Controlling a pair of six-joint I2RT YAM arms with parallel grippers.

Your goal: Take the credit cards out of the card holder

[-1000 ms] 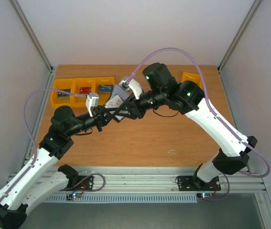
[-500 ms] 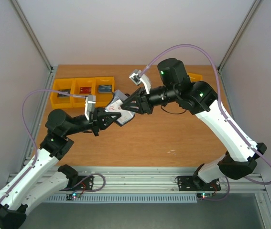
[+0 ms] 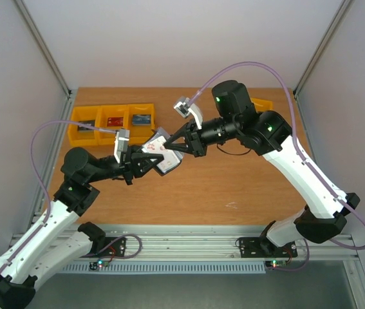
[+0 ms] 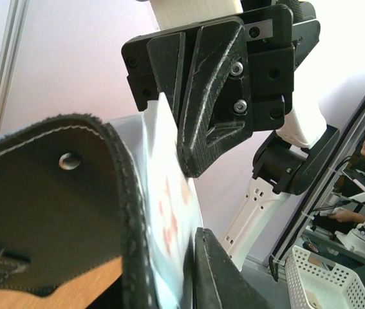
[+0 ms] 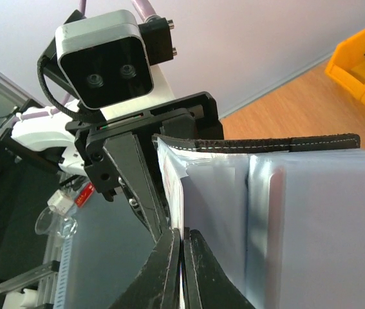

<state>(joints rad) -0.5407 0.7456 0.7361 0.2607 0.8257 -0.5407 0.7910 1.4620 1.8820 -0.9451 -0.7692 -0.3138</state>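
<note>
**Two-arm hold above the table.** Both arms meet over the orange-brown wooden table, so the flat black bi-fold card holder with grey-blue lining hangs aloft between them.

The left gripper is clamped on one side of the card holder, apparently to brace it. The right gripper is closed tight on the edge of the thin whitish plastic card with faint reddish marks. That card is not yet out of its pocket, and you could likely draw it straight out against the brace.

Hidden from you are the right gripper's far finger behind the whitish card, and the pocket mouth. The yellow plastic bins sit along the table's far side, a row at the left and one at the right.
</note>
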